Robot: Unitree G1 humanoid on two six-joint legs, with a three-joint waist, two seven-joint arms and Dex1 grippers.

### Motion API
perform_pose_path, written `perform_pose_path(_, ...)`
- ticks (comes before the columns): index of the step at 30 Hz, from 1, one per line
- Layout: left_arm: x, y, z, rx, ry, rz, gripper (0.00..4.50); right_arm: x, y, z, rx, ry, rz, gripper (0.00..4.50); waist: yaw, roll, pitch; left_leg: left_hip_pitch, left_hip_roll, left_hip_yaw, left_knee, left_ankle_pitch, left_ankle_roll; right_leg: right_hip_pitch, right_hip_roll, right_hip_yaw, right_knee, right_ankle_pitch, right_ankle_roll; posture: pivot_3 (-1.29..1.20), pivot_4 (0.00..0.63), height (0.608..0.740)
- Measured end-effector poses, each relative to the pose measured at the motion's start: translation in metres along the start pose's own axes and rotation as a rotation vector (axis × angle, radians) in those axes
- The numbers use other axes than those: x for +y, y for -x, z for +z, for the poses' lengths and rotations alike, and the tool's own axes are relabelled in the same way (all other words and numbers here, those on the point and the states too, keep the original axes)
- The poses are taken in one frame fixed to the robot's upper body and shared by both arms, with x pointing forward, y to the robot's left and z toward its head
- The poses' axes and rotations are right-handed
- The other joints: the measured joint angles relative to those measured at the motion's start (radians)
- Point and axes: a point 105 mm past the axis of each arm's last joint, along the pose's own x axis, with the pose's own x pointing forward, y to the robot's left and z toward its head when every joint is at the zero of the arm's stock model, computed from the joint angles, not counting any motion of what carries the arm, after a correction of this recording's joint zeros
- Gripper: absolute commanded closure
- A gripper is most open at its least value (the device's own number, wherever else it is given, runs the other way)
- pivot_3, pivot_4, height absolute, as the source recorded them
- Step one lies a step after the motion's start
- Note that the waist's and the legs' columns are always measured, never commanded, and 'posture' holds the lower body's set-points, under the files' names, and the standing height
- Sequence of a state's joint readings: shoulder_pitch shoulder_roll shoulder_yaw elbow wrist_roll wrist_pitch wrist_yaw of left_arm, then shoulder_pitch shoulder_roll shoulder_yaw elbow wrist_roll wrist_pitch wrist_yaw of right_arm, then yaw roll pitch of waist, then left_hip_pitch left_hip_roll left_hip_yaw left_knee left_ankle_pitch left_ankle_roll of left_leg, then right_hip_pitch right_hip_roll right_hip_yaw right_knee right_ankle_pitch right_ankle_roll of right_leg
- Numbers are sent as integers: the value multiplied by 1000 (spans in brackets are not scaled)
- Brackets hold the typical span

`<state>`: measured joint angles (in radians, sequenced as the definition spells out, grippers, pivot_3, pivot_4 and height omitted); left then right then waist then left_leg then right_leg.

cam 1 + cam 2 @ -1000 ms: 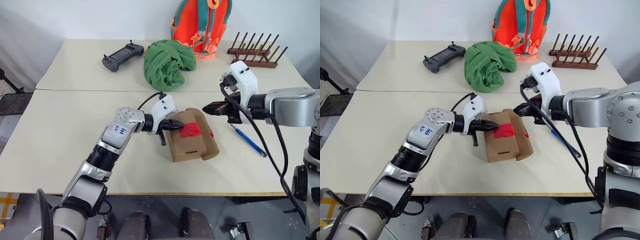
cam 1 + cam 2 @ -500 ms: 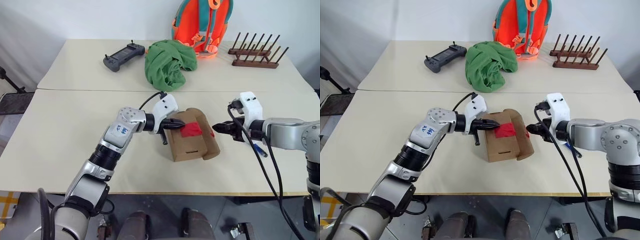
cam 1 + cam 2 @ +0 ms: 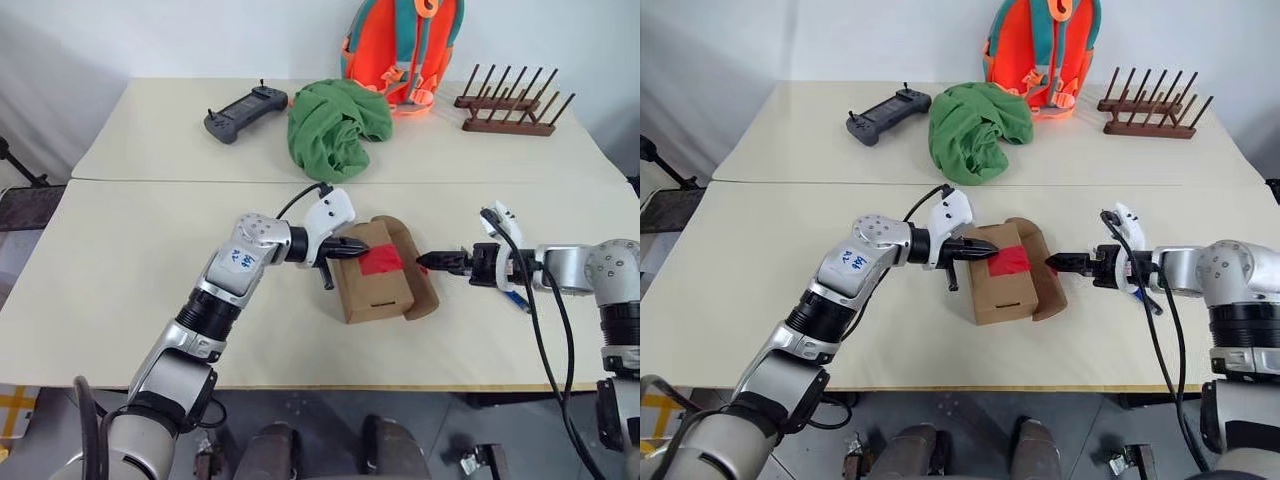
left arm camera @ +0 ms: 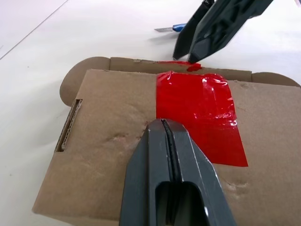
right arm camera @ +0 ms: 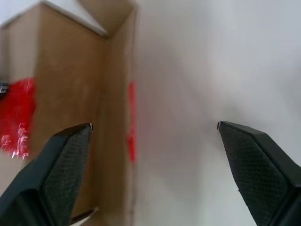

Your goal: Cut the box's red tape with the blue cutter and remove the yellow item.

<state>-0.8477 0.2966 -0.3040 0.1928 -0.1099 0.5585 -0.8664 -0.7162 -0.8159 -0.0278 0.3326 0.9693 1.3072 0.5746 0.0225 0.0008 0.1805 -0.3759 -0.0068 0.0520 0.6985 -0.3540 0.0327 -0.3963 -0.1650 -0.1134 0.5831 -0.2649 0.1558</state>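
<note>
Here, your right gripper (image 3: pixel 1052 262), fingers spread, lay nearest the cutter (image 3: pixel 516 297), just behind it; closed left gripper (image 3: pixel 362 252) pinned the box (image 3: pixel 380 290).

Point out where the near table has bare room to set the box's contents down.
Bare: the near table left of the left gripper, and the front strip below the box. Crowded: right of the box, where the open right gripper and the blue cutter sit.
</note>
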Motion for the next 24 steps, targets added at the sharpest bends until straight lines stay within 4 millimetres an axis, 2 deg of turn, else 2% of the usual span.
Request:
perform_pose_path(12, -1, 10, -5, 29, -1, 21, 4500, 19, -31, -7, 115, 73, 177, 37, -22, 0, 0, 4, 1, -2, 0, 0, -2, 2, 1, 0, 2, 0, 0, 0, 150, 740)
perform_pose_path(15, 1, 12, -6, 39, 2, 30, 4500, 18, -39, -4, 114, 50, 181, 672, -30, -1, -1, 7, 2, -3, 0, 0, -3, 3, 2, 0, 2, 1, -2, 0, 150, 740)
perform_pose_path(19, -2, 12, -5, 38, -6, 27, 4500, 14, -46, -2, 112, 33, 159, 2142, -28, -1, -1, 7, 3, -4, 0, 1, -4, 2, 1, 1, 3, 2, -3, 0, 150, 740)
perform_pose_path(20, -3, 12, -5, 38, -7, 26, 4500, 13, -46, -2, 115, 35, 156, 2333, -27, -1, -1, 7, 3, -4, 0, 1, -5, 2, 1, 1, 3, 2, -3, 0, 150, 740)
perform_pose_path(24, -4, 11, -4, 38, -12, 21, 4500, 13, -47, -8, 152, 32, 150, 3684, -24, -1, -1, 6, 3, -5, -1, 0, -5, 1, 2, 0, 3, 2, -3, 0, 150, 740)
